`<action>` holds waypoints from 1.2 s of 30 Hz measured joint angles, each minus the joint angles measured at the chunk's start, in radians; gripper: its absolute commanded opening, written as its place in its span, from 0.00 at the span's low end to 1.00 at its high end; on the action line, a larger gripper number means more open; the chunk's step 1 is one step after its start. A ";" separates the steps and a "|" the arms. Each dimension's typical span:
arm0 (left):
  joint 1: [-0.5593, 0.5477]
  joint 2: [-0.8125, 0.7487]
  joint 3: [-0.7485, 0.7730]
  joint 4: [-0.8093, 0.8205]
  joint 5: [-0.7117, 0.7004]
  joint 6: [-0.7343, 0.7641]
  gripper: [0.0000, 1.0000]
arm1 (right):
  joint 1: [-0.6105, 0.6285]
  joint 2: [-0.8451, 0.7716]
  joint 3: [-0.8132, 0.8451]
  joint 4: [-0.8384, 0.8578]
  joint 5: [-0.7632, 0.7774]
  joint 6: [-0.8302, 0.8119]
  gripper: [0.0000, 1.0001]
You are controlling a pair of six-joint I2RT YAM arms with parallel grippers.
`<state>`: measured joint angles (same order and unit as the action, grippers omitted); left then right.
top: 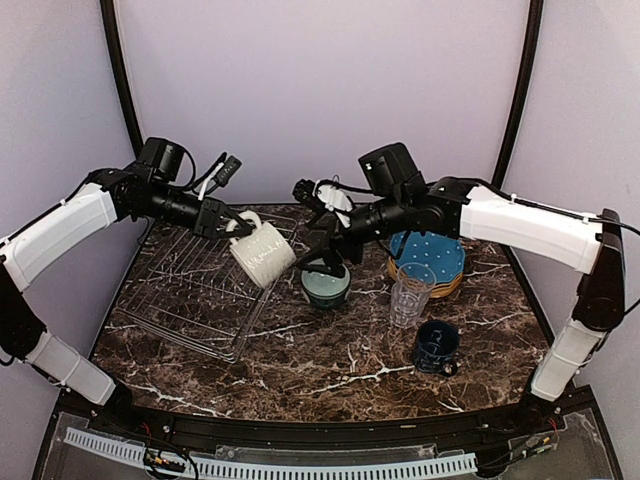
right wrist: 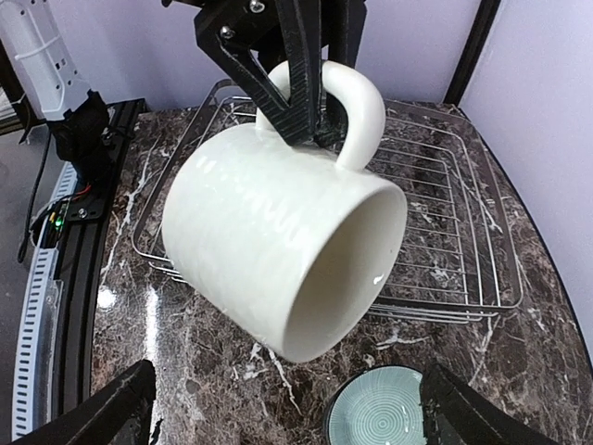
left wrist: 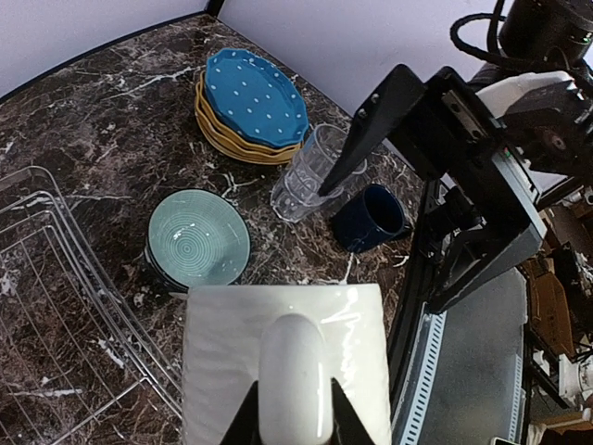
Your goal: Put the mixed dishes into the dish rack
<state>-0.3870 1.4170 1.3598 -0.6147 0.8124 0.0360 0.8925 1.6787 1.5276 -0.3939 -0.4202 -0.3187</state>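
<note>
Where both arms reach — table [top: 330, 360]: dark marble top with white veining; it carries the rack on the left and the loose dishes on the right.
Dish rack [top: 190, 290]: flat silver wire grid with a low rim, lying on the left half of the table.
Plates: blue dotted plate [top: 430, 250] sits on top of a stack at the far right, with a mustard-yellow plate [top: 445, 288] showing at the rim beneath it. Lower in the stack are more mustard-yellow plates.
Cream mug [top: 262, 255]: off the table and tilted, handle uppermost, hanging over the right edge of the rack. Its mouth faces the right wrist camera.
Pale-teal bowl [top: 325, 287]: upright on the table, just right of the rack and near the hanging mug.
Clear ribbed glass [top: 410, 295]: upright, just in front of the plate stack.
Dark blue mug [top: 437, 345]: upright, near the glass on its near side.
Left gripper [top: 232, 224]: fingers pinched narrowly on the cream mug's handle — carrying it.
Right gripper [top: 322, 250]: jaws spread wide, holding nothing, poised above the bowl.
</note>
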 measured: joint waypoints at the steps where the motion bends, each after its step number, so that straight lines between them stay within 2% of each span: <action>1: -0.013 0.000 0.002 -0.010 0.001 0.009 0.01 | -0.001 0.014 0.007 -0.004 -0.018 -0.005 0.87; 7: -0.064 0.002 0.032 -0.024 0.016 0.024 0.01 | -0.015 0.064 0.015 -0.021 -0.170 -0.009 0.64; 11: -0.081 0.006 0.034 -0.021 0.023 0.024 0.01 | -0.020 0.089 0.019 -0.011 -0.292 0.007 0.45; 12: -0.083 0.010 0.034 -0.020 0.023 0.024 0.01 | -0.021 0.095 0.019 -0.006 -0.322 0.011 0.38; 15: -0.090 0.021 0.034 -0.014 0.025 0.023 0.01 | -0.024 0.107 0.018 0.023 -0.403 0.031 0.03; 16: -0.090 0.025 0.034 -0.010 0.036 0.023 0.01 | -0.026 0.110 0.017 0.042 -0.422 0.051 0.00; 20: -0.103 0.027 0.032 0.048 0.074 0.058 0.01 | -0.038 0.116 0.000 0.076 -0.564 0.110 0.00; 21: -0.104 0.027 0.032 0.056 0.082 0.050 0.04 | -0.041 0.114 -0.006 0.093 -0.579 0.125 0.00; 23: -0.102 0.027 0.023 0.088 0.093 0.025 0.20 | -0.050 0.113 -0.030 0.158 -0.600 0.166 0.00; 24: -0.102 0.027 0.010 0.118 0.097 0.004 0.31 | -0.055 0.111 -0.048 0.199 -0.610 0.193 0.00; 26: -0.100 0.027 -0.032 0.212 0.113 -0.062 0.43 | -0.066 0.104 -0.090 0.282 -0.634 0.256 0.00; 30: -0.099 0.021 -0.143 0.413 0.145 -0.204 0.58 | -0.103 0.086 -0.181 0.418 -0.666 0.404 0.00; 33: -0.097 0.021 -0.179 0.481 0.146 -0.261 0.64 | -0.126 0.082 -0.201 0.465 -0.685 0.480 0.00; 36: -0.097 0.012 -0.187 0.526 0.144 -0.283 0.63 | -0.136 0.069 -0.214 0.520 -0.689 0.544 0.00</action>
<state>-0.4843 1.4288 1.1725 -0.0887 0.9562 -0.2466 0.7567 1.7477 1.3132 0.1261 -1.1095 0.2253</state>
